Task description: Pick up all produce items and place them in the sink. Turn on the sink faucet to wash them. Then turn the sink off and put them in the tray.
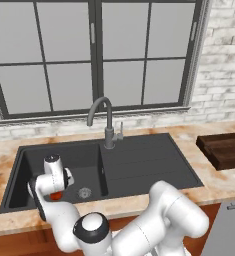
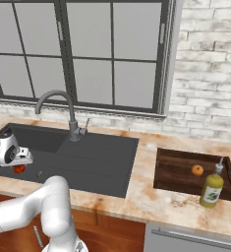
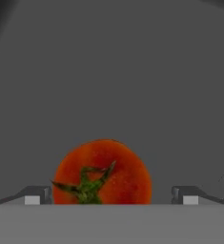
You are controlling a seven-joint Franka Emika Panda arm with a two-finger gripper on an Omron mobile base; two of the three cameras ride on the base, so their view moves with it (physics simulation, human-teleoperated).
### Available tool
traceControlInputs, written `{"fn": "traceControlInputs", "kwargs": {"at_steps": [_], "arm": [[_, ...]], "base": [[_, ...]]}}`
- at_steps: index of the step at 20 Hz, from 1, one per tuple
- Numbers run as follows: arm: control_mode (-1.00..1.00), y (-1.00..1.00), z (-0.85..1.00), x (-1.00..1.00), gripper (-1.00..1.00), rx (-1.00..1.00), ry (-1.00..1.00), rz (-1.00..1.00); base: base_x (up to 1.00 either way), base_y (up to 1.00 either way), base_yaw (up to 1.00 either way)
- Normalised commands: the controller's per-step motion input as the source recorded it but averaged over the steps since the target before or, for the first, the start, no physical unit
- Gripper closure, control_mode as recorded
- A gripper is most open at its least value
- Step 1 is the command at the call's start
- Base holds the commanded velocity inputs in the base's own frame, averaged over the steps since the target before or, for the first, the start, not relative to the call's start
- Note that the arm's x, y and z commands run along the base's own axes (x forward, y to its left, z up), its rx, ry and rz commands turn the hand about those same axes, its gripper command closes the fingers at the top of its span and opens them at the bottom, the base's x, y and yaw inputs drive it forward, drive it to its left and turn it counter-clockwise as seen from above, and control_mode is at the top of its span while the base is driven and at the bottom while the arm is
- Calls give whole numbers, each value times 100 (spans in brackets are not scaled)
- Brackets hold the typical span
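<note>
Countertop, marbled tan stone
Counter point(image 2: 136, 197) carries sink point(image 2: 102, 162) lower left, tray point(image 2: 173, 172) and bottle point(image 2: 211, 189) lower right.

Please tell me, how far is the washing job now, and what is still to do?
Not done yet, though the orange item already lies in the tray. In hand: the gripper is down in the sink basin, jaws open on either side of the tomato, not yet gripping. Left: grasp it and carry it to the tray. No water shows at the faucet.
</note>
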Motion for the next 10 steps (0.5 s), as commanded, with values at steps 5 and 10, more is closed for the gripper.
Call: {"fn": "traceControlInputs", "kwargs": {"at_steps": [5, 10], "arm": [[-100, 0, 0, -6, -100, -6, 0, 0], [-100, 0, -12, -4, -100, -1, 0, 0]], "base": [[0, 0, 0], [0, 0, 0]]}}
